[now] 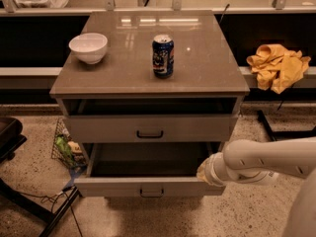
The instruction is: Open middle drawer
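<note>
Speckled floor, and a grey-beige desk [207, 68] with a white bowl [88, 47] and a blue can [163, 56] on top. A yellow cloth [277, 66] lies on the ledge to the right. The gripper [205, 171] is at the right front corner of the middle drawer [148, 185], right against its side. Can't tell if it is open or closed, since the tip is hidden. The middle drawer stands open with its interior showing. The upper drawer [149, 128] above it is closed.

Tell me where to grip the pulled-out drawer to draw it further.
Grip the black bar handle at the centre of the front panel of the middle drawer, coming from the front: the bar lies horizontal and stands off the panel. The gripper sits at the drawer's right front corner.
</note>
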Available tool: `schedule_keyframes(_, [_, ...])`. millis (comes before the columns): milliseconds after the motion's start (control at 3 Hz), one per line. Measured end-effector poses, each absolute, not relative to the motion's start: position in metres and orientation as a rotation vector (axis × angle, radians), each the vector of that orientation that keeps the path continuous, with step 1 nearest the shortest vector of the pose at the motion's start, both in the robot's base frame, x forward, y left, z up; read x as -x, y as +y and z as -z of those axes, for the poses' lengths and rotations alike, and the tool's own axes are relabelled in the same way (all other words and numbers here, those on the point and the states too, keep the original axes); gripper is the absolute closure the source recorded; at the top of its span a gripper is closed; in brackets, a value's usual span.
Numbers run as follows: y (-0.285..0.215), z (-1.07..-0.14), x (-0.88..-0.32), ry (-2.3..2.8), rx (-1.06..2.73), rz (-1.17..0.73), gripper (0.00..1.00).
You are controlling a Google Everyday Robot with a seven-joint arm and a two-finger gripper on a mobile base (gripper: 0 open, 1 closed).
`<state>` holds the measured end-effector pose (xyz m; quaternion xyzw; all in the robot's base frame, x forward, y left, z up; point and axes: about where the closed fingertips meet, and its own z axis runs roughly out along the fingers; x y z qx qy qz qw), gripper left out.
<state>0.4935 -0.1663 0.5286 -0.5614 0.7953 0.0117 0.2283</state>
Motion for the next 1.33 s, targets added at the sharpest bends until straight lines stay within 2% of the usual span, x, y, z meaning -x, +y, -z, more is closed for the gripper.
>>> schedule_keyframes(1333, [-0.144,-0.483,-0.564,1.926,1.64,-0.038,1.0])
